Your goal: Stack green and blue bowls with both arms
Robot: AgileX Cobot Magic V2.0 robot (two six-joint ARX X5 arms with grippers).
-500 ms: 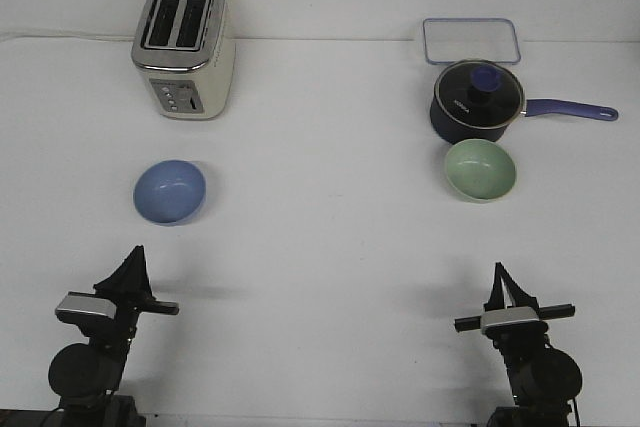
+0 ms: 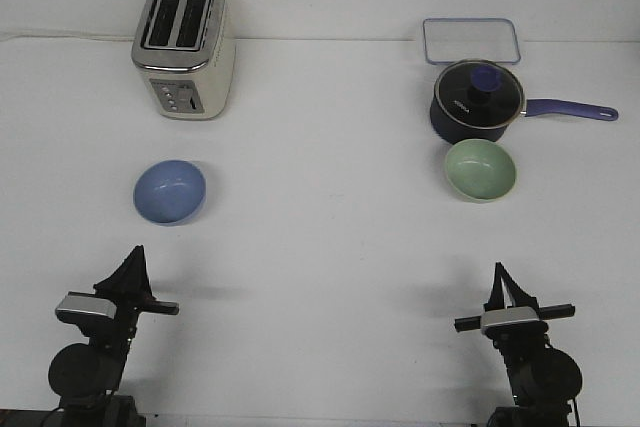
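Left gripper (image 2: 131,255): held low at the near left table edge, pointed forward; jaws pressed together. Right gripper (image 2: 499,274): held low at the near right edge; jaws pressed together.

Blue bowl (image 2: 170,190): set upright, ahead of the left gripper, nothing seen inside.

Green bowl (image 2: 480,169): set upright, just before the saucepan (image 2: 475,99), nothing seen inside.

Toaster (image 2: 183,47): stood beyond the blue bowl.

Two black jointed arms, left gripper (image 2: 133,255) and right gripper (image 2: 498,274) each tapering to a dark pointed tip, a silver-grey block just behind each, thin black crossbar beside the block, round black joint housing further back
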